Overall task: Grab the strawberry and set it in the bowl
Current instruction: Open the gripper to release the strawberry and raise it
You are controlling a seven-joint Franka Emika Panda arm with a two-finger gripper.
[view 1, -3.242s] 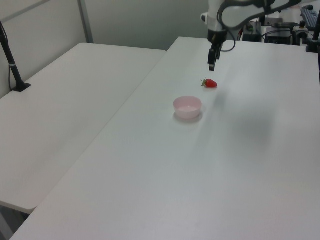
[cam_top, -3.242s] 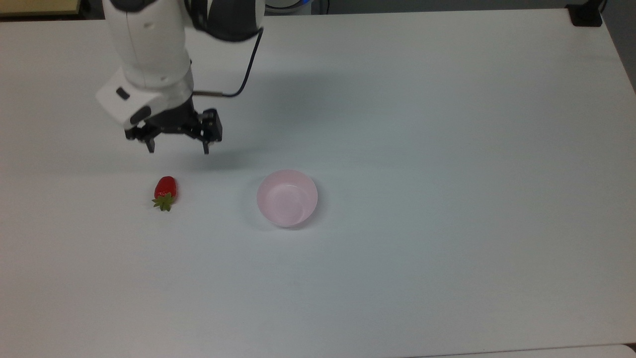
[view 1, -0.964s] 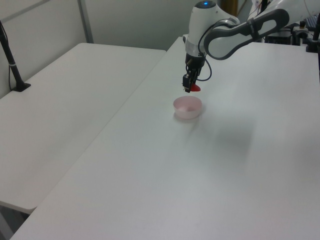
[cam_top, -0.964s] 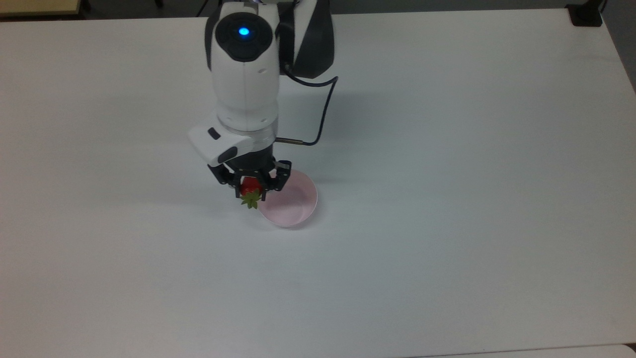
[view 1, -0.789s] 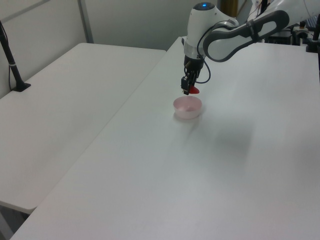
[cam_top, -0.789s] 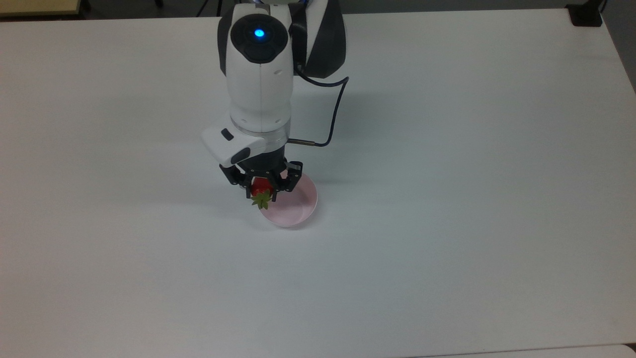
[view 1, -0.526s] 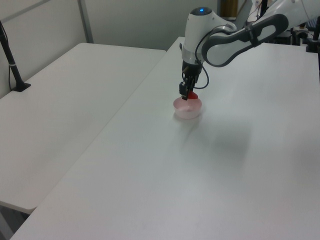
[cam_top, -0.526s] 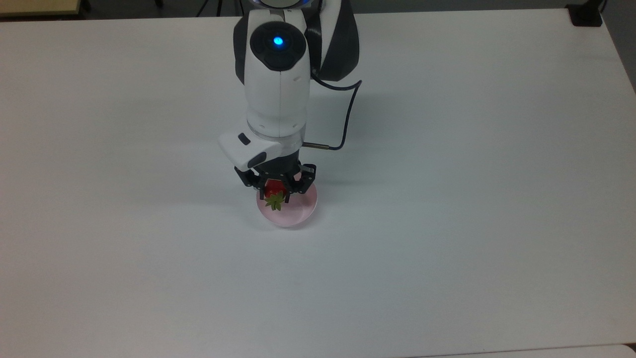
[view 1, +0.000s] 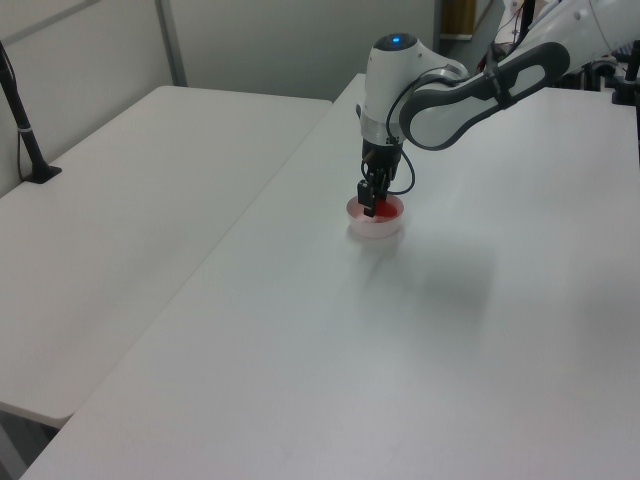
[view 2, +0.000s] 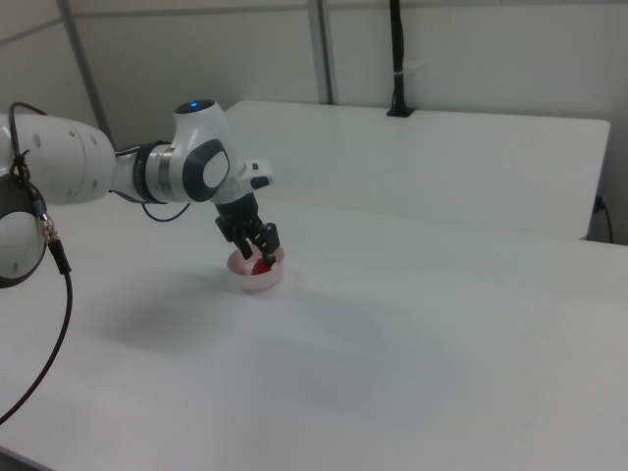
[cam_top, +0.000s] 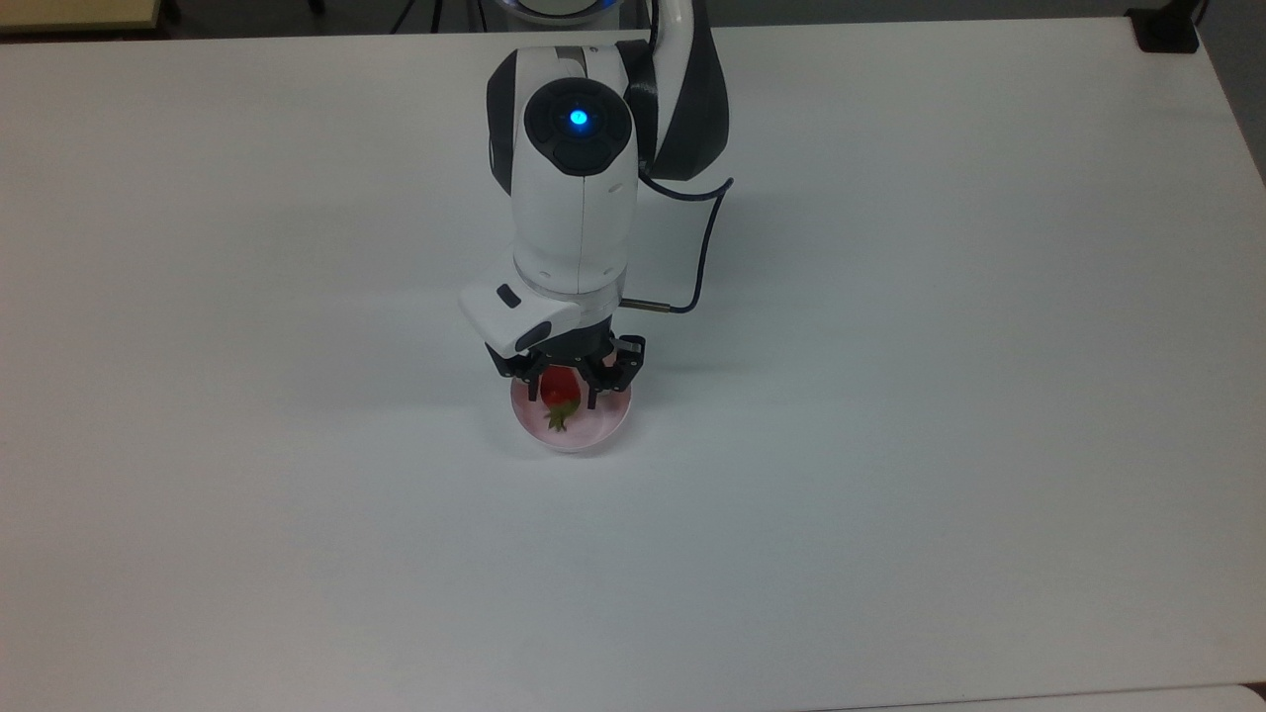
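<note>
the jaws, parted and holding nothing, straddle the small glossy red strawberry (cam_top: 560, 392), released to rest inside the round pale pink bowl (cam_top: 599, 434) below them.

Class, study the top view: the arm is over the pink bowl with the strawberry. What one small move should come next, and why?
Probably lift the tool straight up. The strawberry already lies inside the bowl, leafy cap toward the top view's bottom, and the fingers stand apart on either side of it, so rising clear should leave it there.
</note>
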